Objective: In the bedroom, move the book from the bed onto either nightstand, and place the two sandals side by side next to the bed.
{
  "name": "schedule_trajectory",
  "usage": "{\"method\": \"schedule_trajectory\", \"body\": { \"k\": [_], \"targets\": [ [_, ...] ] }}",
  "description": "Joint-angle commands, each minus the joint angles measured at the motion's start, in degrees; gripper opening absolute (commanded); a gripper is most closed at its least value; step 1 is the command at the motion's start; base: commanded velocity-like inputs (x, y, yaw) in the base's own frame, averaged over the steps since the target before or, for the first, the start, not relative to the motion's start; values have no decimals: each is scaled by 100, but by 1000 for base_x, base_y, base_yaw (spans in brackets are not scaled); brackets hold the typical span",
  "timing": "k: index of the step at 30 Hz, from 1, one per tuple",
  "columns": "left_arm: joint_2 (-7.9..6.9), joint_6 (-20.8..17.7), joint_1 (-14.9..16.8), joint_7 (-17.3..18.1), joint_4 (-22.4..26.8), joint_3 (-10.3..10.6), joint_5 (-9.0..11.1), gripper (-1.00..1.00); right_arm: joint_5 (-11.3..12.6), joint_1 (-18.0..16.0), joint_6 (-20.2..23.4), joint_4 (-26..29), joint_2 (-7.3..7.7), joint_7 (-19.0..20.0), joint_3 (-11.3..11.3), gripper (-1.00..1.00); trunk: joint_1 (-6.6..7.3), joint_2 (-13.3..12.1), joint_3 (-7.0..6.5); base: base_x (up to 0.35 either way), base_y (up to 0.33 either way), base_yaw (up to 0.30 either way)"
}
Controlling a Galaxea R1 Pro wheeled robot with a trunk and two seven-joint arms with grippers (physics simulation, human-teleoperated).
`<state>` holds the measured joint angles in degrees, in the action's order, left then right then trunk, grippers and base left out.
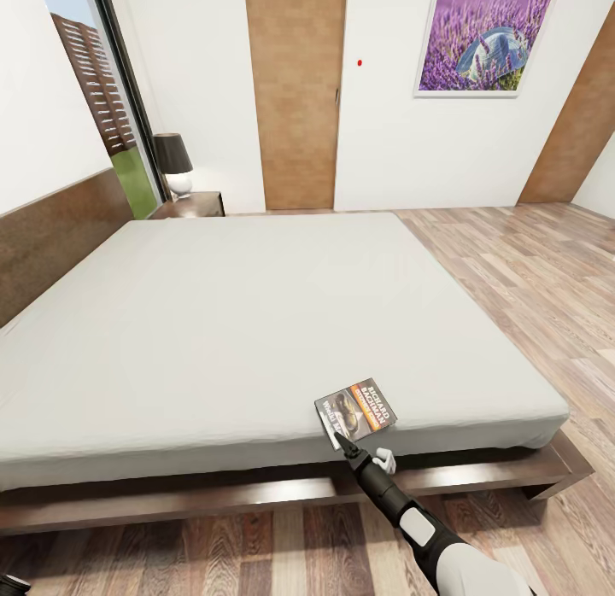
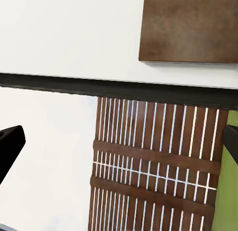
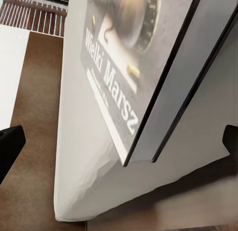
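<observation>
Your book [image 1: 357, 413] lies flat on the bed [image 1: 256, 323], at its near edge toward the foot-end corner. Your right gripper [image 1: 346, 449] sits just beside it, jaws apart, fingertips [image 3: 10, 144] flanking the book's corner, nothing clamped.

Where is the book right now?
In the head view the book lies on the bed by the mattress's near edge, toward its right corner, with the right gripper at its near-left corner.

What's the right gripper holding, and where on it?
Nothing held yet: the right gripper is open, its fingers apart around the near corner of the book on the bed.
</observation>
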<state>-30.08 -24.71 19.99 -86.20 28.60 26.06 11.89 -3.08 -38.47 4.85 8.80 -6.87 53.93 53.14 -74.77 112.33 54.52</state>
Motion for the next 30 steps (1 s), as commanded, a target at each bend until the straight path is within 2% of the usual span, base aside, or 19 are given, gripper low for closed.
{"method": "schedule_trajectory", "body": {
  "k": [1,30],
  "targets": [
    [-8,-60,5,-38,8,48,59,100,-33,-2,51,16,-4,21,47,100,1,2,5,0,0,0],
    [-8,-60,5,-37,13,49,59,100,-33,-3,51,18,1,21,47,100,1,2,5,0,24,0]
  ]
}}
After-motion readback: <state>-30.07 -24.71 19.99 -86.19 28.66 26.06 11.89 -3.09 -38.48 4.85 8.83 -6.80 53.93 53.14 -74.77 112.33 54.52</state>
